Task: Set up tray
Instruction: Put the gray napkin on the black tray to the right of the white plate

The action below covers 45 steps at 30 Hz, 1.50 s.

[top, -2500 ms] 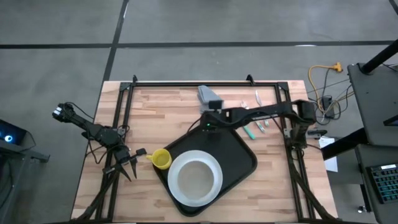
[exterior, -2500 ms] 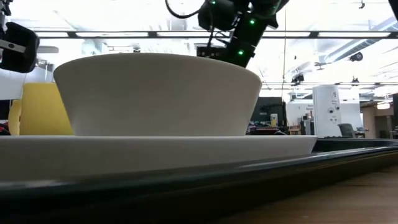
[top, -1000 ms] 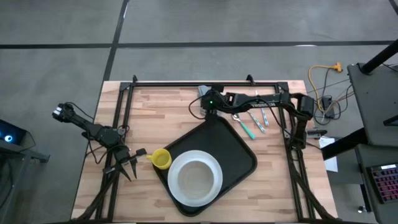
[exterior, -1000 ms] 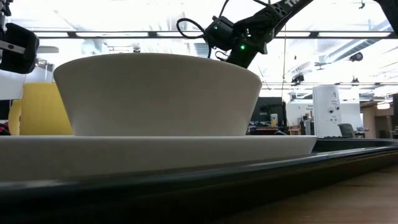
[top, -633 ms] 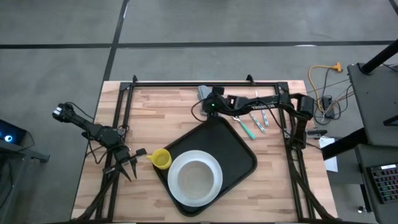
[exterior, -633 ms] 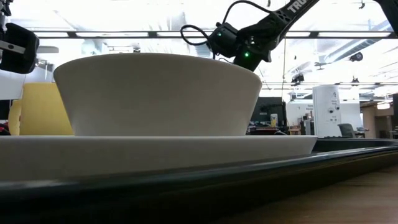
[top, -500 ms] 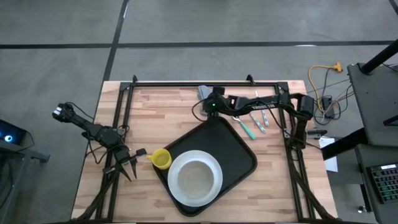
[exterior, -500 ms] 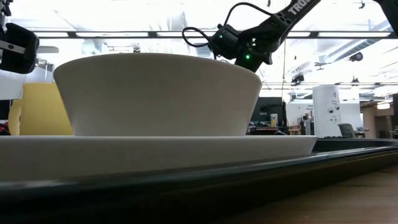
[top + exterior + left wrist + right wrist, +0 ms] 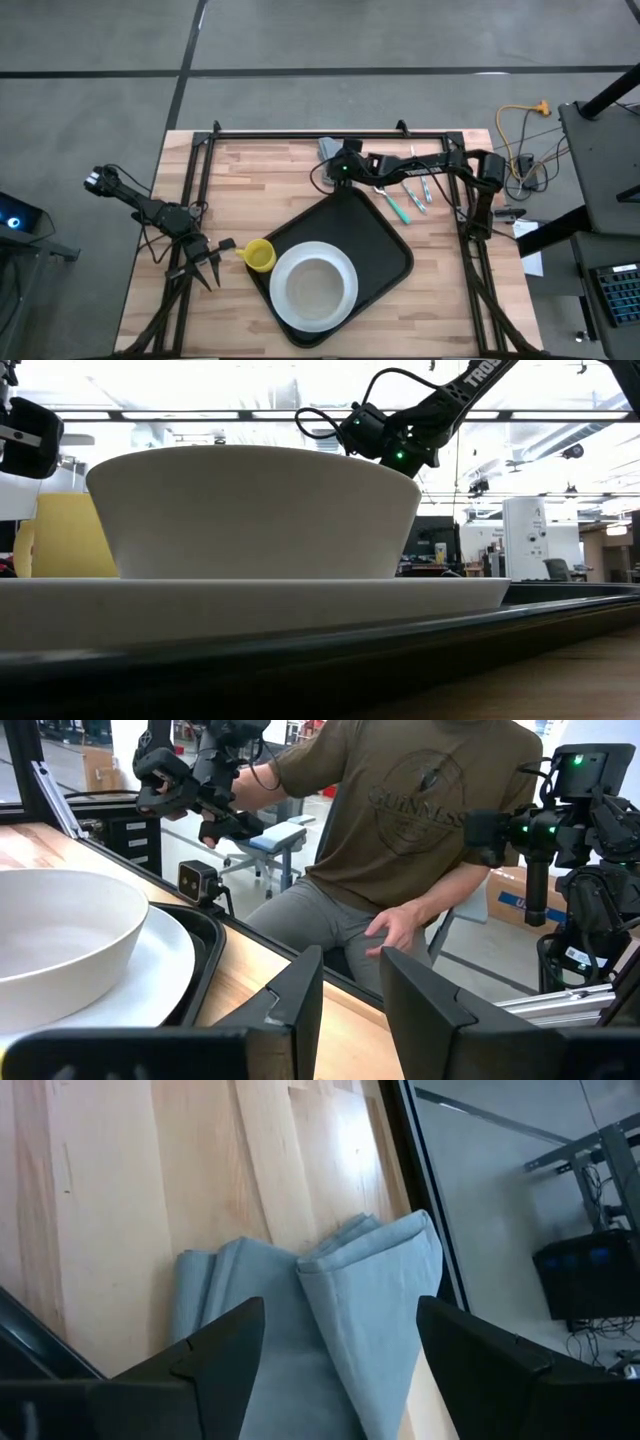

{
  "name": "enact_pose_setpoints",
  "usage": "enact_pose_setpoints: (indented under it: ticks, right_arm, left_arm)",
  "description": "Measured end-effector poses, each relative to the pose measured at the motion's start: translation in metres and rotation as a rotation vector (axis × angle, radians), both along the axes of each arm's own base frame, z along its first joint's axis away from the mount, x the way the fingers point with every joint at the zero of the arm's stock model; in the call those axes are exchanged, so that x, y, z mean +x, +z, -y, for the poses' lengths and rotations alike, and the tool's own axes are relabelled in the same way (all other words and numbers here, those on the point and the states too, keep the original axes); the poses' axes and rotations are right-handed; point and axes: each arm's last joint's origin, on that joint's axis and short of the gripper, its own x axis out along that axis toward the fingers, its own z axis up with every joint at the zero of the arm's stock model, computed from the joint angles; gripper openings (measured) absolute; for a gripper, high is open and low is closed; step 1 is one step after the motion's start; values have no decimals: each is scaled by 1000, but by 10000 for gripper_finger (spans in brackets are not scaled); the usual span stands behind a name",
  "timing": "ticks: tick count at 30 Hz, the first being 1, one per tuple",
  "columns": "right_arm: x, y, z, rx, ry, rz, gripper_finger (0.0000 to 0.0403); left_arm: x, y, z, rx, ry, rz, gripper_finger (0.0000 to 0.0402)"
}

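The black tray [image 9: 372,226] lies slantwise at the table's middle and bears a white plate [image 9: 349,306] with a white bowl [image 9: 314,284] on it. A yellow cup [image 9: 259,256] stands at the tray's left corner. A folded grey-blue cloth [image 9: 345,1295] lies flat on the wood near the far edge. My right gripper [image 9: 340,1312] hangs open just above the cloth, slanting down, one finger on either side of its folded ridge without touching. My left gripper [image 9: 350,965] waits open near the table's left edge [image 9: 205,268], pointing level past the tray.
Several pieces of cutlery [image 9: 407,196] with teal and pale handles lie on the wood right of the cloth. A black frame rail [image 9: 330,134] runs along the far edge. A person [image 9: 400,850] sits beyond the table in the left wrist view.
My right gripper has sunk a little toward the folded cloth at the far edge, opening wider and turning a little. The tray, plate, bowl and cup have stayed put.
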Motion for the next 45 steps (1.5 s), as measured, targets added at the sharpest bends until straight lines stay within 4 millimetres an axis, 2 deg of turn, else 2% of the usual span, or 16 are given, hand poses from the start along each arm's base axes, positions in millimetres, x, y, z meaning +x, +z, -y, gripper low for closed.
enact_pose_setpoints:
  ticks: [21, 45]
  right_arm:
    - [-5, -1, 13, 15, -2, -2, 257]
    - [-4, 0, 14, 18, 1, 9, 261]
  left_arm:
    - [0, 0, 0, -1, -5, 0, 88]
    - [0, 0, 0, 0, -3, 0, 88]
